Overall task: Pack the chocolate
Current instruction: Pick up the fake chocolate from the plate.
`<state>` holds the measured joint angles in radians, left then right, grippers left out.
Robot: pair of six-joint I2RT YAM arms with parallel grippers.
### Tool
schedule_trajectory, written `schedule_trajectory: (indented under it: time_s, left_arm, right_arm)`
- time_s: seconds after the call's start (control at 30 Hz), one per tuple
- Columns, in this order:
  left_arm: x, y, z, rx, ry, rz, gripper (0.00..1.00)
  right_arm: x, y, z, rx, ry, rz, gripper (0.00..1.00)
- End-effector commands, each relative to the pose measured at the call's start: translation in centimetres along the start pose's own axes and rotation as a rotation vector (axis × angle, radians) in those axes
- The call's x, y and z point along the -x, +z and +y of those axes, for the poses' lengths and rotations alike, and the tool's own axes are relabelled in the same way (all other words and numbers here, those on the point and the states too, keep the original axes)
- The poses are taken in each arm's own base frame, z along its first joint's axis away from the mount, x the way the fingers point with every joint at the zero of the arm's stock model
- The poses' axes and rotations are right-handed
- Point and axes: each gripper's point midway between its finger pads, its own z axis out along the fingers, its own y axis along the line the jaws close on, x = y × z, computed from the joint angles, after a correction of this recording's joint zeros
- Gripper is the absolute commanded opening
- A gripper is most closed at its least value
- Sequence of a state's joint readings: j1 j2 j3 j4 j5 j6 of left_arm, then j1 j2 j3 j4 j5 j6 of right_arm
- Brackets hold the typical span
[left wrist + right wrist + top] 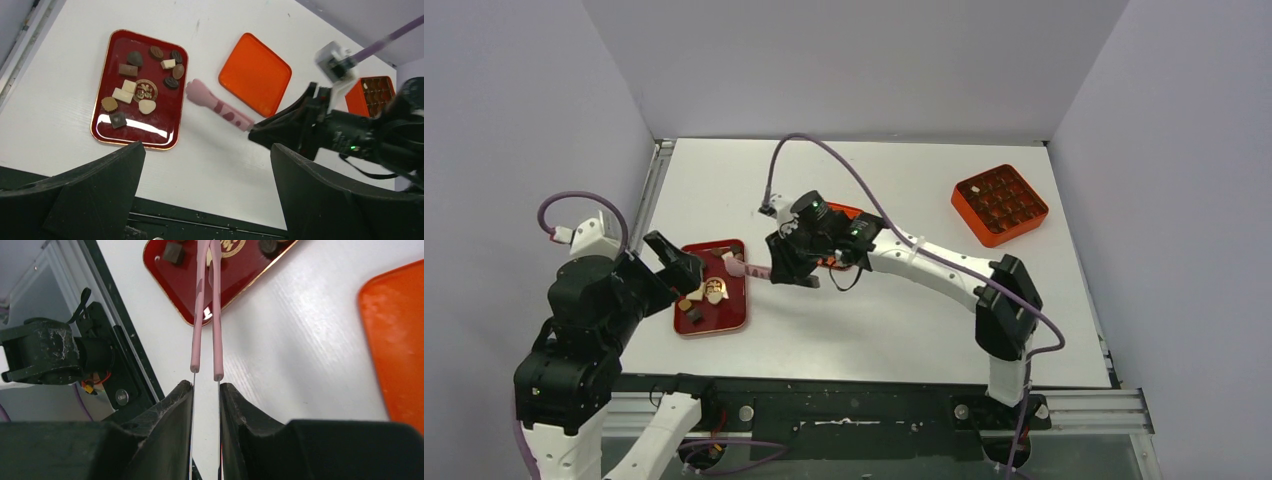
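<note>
Early stage: chocolate (123, 95) is all found on the red tray (160, 122), none lifted. Pink tongs (220, 106) are pinched by the right gripper (206, 387), tips over the tray. The left gripper (206, 150) is held spread wide beside the tray.

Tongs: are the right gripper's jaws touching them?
Touching. Right wrist view: the right gripper has both jaws pressed against the thin metal arms of the tongs, no gap visible.

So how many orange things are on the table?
2. A flat orange square lid lies mid-table beside the pink tongs; an orange gridded box sits at the far right. None seems hidden.
</note>
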<state>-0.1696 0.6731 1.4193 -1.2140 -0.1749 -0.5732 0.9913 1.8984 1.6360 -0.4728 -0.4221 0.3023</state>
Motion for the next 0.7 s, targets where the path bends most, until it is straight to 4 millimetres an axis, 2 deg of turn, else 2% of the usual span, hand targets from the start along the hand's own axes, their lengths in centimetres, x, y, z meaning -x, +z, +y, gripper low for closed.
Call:
schedule_trajectory:
  time_s: [0.0, 0.1, 0.2, 0.3, 0.37, 0.53, 0.67]
  left_arm:
    - [-0.7, 1.2, -1.3, -0.069, -0.022, 0.017, 0.97]
    - [-2.2, 2.3, -1.4, -0.081, -0.024, 0.064, 0.97]
    - [-2.6, 2.6, -0.7, -0.056, -0.009, 0.061, 0.97]
    - [-1.6, 1.7, 0.1, -0.032, 0.009, 0.007, 0.97]
    - [-0.4, 0.5, 0.3, -0.027, 0.007, -0.048, 0.97]
    - [2.3, -2.2, -1.0, -0.078, -0.025, -0.122, 0.97]
    - [3.5, -3.8, -1.4, -0.102, -0.037, -0.162, 0.97]
  right_arm:
    - [3.9, -5.5, -1.2, -0.066, -0.005, -0.157, 0.16]
    - [4.0, -7.7, -3.2, -0.145, 0.011, -0.192, 0.17]
    - [3.5, -7.9, -4.0, -0.2, 0.0, -0.173, 0.22]
    - [3.2, -6.7, -3.1, -0.22, -0.035, -0.143, 0.24]
    - [3.0, -5.5, -1.4, -0.221, -0.094, -0.12, 0.26]
    - [2.9, -2.4, 1.3, -0.197, -0.204, -0.094, 0.28]
    - [2.8, 0.2, 2.8, -0.175, -0.3, -0.086, 0.3]
